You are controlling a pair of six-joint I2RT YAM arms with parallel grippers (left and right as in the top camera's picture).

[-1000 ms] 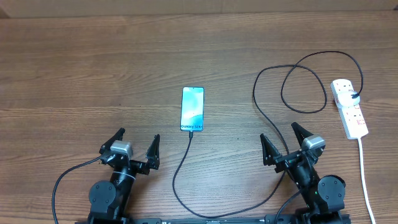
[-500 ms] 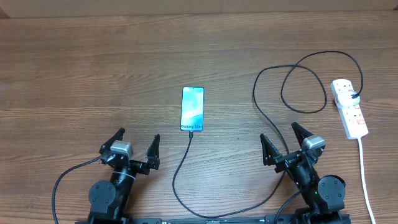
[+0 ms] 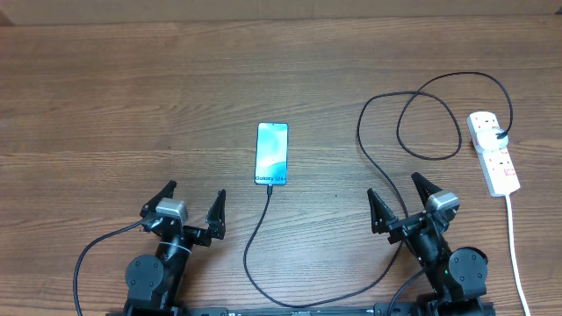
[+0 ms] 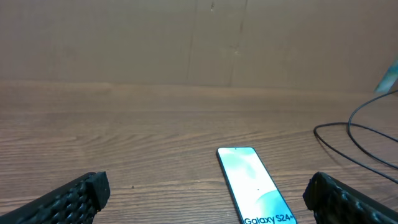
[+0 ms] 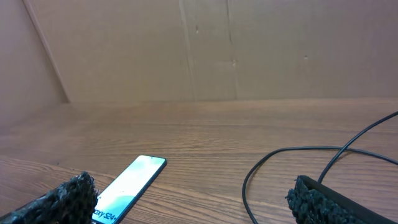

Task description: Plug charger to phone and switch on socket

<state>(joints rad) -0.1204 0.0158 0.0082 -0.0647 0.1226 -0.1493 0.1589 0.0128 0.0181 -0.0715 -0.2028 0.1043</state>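
Nearest me, at the front edge of the desk [image 3: 132,88], both my hands hover well above the wood: my left hand [image 3: 195,190] has its fingers spread wide with nothing between them, and my right hand [image 3: 392,184] is spread just as wide and equally empty. Between them, slightly farther out and nearer my left hand, the phone [image 3: 272,154] lies flat with its screen up, the "Galaxy S24" end toward me. The charger [image 3: 358,132] meets that near short edge with its tip, though I cannot tell if it is fully seated. From there the cable curves back toward me, sweeps right under my right arm, then climbs away into loops. Farther right, well apart from the phone, the socket [image 3: 493,154] lies lengthwise, a black plug [image 3: 500,134] in its far end and its white cord [image 3: 514,237] trailing toward me; its switches are too small to read.
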